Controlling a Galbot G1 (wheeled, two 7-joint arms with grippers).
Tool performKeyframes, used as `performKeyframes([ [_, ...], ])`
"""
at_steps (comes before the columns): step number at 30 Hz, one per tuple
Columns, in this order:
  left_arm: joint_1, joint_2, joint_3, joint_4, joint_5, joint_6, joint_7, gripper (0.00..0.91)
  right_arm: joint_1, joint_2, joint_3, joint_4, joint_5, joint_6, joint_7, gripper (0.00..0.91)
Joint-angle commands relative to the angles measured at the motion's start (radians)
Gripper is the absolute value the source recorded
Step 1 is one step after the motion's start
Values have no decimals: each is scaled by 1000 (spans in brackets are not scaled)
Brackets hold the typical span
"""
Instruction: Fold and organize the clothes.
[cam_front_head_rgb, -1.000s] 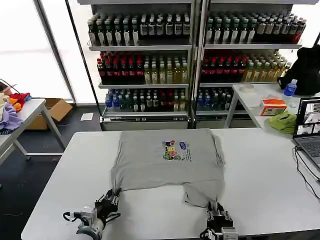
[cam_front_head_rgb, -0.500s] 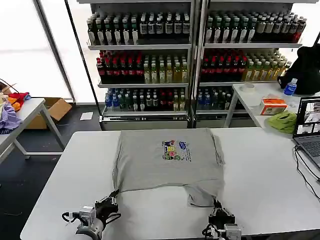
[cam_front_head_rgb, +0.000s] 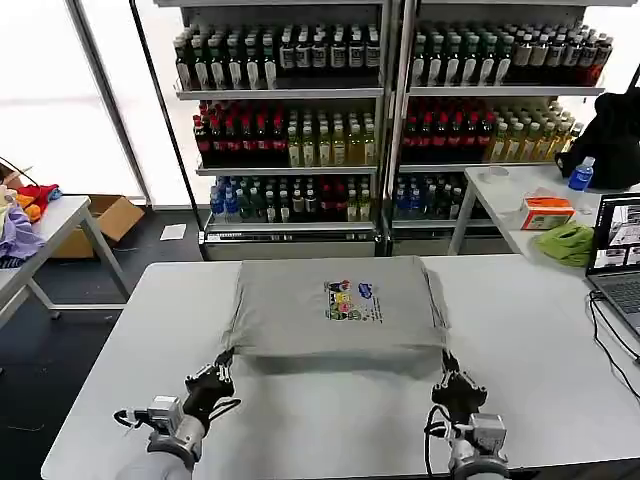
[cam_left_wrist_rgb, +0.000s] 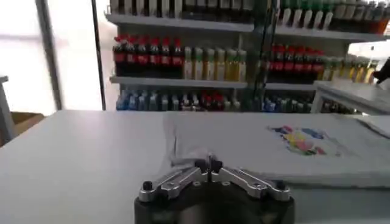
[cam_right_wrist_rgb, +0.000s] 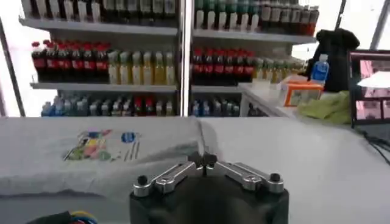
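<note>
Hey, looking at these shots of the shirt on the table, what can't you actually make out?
- Chest print wording on the grey shirt: too small in the head view.
- The underside of the shirt's lifted near edge: hidden by the top layer.
- Fabric pinched by the left tool and right tool: hidden by the closed fingertips in the wrist views.
- Bottle labels on the shelves: too small.

Both arms end in black fingers on silvery-grey wrist blocks. The left pincer (cam_front_head_rgb: 222, 368) has thin black cables looping beside its light grey wrist. The right pincer (cam_front_head_rgb: 450, 375) carries a black cable curling along its pale housing. Seen from each wrist, two silver metal links with black round screws spread from a rounded black body.
</note>
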Motion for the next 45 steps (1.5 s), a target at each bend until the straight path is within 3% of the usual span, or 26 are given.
performKeyframes([
  [1, -158, 13, 21, 95, -24, -41, -15, 0, 174, -16, 7, -70, -3, -4, -14, 0],
  [8, -259, 28, 62, 181, -34, -34, -13, 0, 310, -75, -43, -194, 18, -36, -22, 0],
  [21, -435, 37, 131, 402, -57, -15, -9, 0, 525, -29, -125, -415, 26, -91, -38, 0],
  [40, -454, 59, 121, 476, -56, 12, -18, 0, 605, 25, -165, -571, 15, -123, -45, 0],
  [41, -455, 59, 122, 477, -55, 12, -18, 20, 605, 26, -165, -574, 10, -122, -48, 111],
  [42, -457, 59, 124, 477, -54, 12, -17, 776, 602, 29, -163, -578, 4, -122, -54, 796],
  [43, -458, 59, 125, 478, -51, 12, -15, 907, 600, 33, -161, -578, 5, -130, -56, 907],
  [45, -461, 59, 128, 482, -49, 11, -16, 907, 596, 39, -161, -583, 0, -146, -57, 907],
])
